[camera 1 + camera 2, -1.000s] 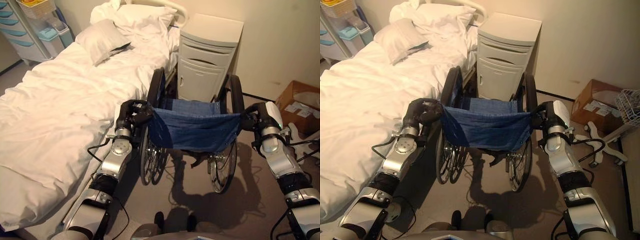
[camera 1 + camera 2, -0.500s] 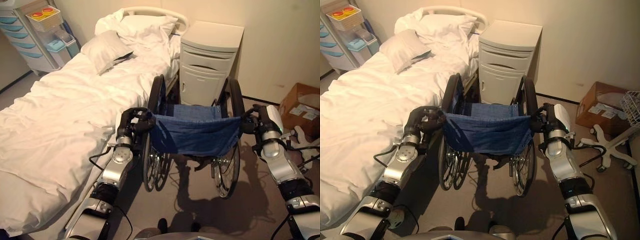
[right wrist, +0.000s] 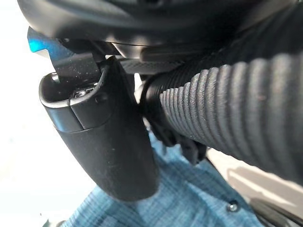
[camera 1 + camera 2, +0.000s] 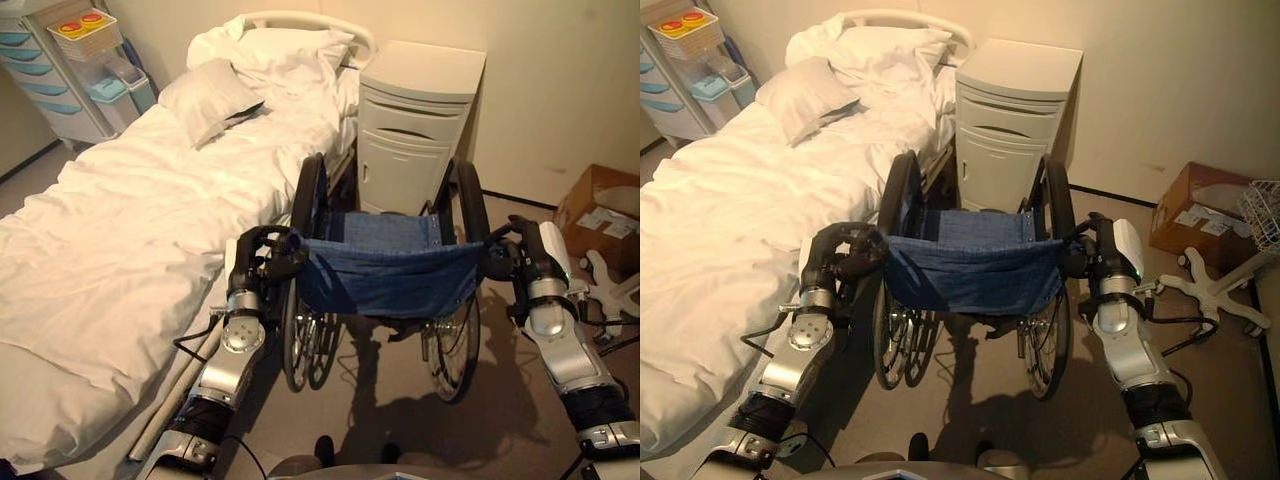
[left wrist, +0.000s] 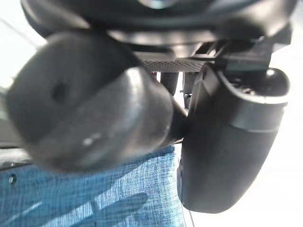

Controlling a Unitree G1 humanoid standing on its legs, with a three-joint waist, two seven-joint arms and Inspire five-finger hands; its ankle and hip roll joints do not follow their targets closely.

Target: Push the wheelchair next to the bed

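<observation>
Both hands, left hand [image 4: 262, 252] and right hand [image 4: 524, 258], are letting go of wheelchair [image 4: 388, 268] (handles).

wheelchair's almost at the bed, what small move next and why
Probably a short move back with both opened hands, away from the handles. Both hands, left and right, have opened at the wheelchair handles; its left wheel is near the bed edge, and the bedside cabinet stands close ahead, so room is short.

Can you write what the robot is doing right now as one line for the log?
release | left hand and right hand opening at handles of black wheelchair with blue fabric back | beside white-sheeted bed | facing beige bedside cabinet
</observation>
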